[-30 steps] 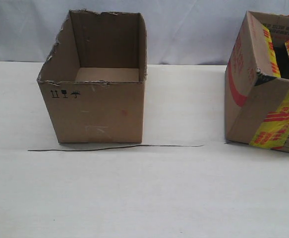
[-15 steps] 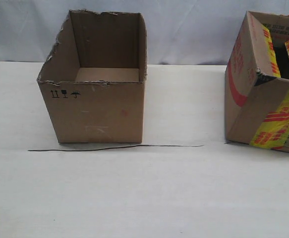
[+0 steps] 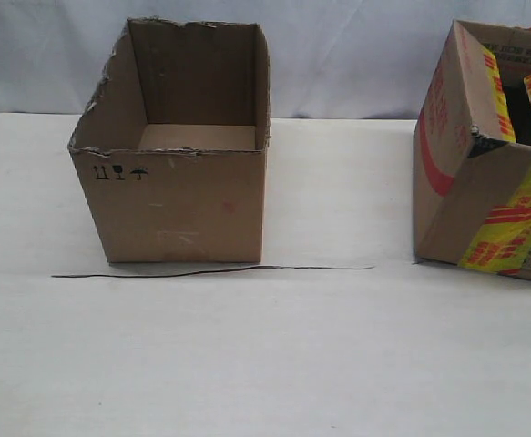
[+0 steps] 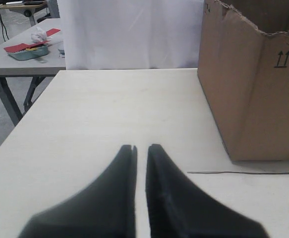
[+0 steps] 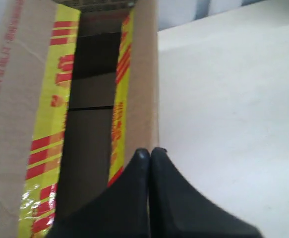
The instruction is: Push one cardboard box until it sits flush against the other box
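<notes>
Two open-topped boxes stood well apart on a pale worktop (image 3: 338, 355). On the left of the exterior view was the plain box (image 3: 178, 196), brown and untaped, with torn top edges and small black handling symbols on its front face. At the far right, partly cut off by the frame, was the taped box (image 3: 470, 159), brown with yellow strips printed in red, standing slightly askew. A wide stretch of bare worktop lay between them, so the push that would bring them together looked not yet begun. A thin dark line (image 3: 210, 270) ran along the worktop just in front of the plain box.

Neither arm showed in the exterior view. From the left wrist, the left fingers (image 4: 125, 166) were drawn almost together with only a thin slit between them. They held nothing and hovered over bare worktop, with the plain box off to one side. From the right wrist, the right fingers (image 5: 160, 171) were clenched tight, empty, with their tips close to the taped box's upper edge. Whether they touched the cardboard could not be told. Closed fingers make a blunt tip for pushing, which probably explains this pose beside the taped box.
</notes>
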